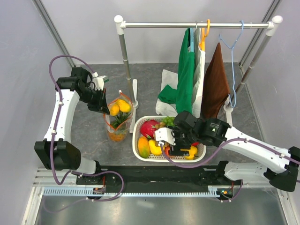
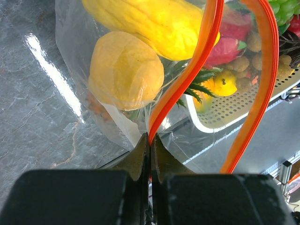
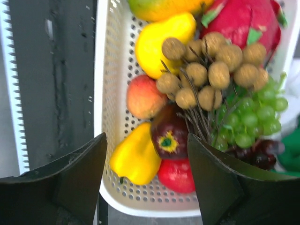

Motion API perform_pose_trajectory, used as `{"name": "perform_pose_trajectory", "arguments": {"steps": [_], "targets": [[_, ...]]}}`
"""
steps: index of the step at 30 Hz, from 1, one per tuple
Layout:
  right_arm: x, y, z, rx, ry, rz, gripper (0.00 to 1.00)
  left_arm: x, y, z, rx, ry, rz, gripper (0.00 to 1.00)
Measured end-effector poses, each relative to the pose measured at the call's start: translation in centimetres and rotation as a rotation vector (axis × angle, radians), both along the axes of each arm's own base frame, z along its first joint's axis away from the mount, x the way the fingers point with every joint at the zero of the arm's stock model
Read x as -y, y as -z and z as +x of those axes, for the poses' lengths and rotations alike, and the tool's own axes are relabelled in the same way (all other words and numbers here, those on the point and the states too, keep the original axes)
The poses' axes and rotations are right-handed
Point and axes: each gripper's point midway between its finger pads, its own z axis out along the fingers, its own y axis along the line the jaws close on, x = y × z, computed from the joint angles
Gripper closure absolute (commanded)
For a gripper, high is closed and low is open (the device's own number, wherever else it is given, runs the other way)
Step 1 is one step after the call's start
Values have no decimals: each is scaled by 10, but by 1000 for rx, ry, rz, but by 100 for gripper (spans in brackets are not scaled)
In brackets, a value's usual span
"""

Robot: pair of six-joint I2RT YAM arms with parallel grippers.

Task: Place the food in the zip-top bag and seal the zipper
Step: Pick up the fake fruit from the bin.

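- The clear floppy zip-top bag (image 1: 117, 123) stands on the grey surface (image 1: 89, 126) beside the white perforated basket (image 1: 135, 140); its yellow lemon-like toy fruits (image 2: 125, 70) hide most of what seems an orange pineapple (image 1: 116, 136).
- Left tool (image 2: 150, 149) is pinched tight on the bag's orange-red zipper strip (image 2: 185, 79).
- Right tool (image 3: 146, 138) gapes wide over the basket, holding nothing.

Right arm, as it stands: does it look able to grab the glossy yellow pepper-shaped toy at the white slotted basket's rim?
Probably yes: the right pincer hangs open over the yellow pepper-shaped toy, nothing covering it, though a dark purple toy fruit crowds one side.
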Motion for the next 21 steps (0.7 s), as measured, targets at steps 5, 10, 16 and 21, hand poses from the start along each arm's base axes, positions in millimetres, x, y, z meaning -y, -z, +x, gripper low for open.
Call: {"name": "perform_pose_trajectory", "arguments": {"steps": [5,10,16,21], "targets": [[18,13,8,41,82,-57,27,0,0,0,0,0,-3,98],[38,32,15,73,158,-133,27,1,0,0,0,1,-3,98],[43,38,26,104,209,-176,33,1,0,0,0,1,-3,98],[45,49,25,86,194,-227,33,0,0,0,1,1,-3,98]]}}
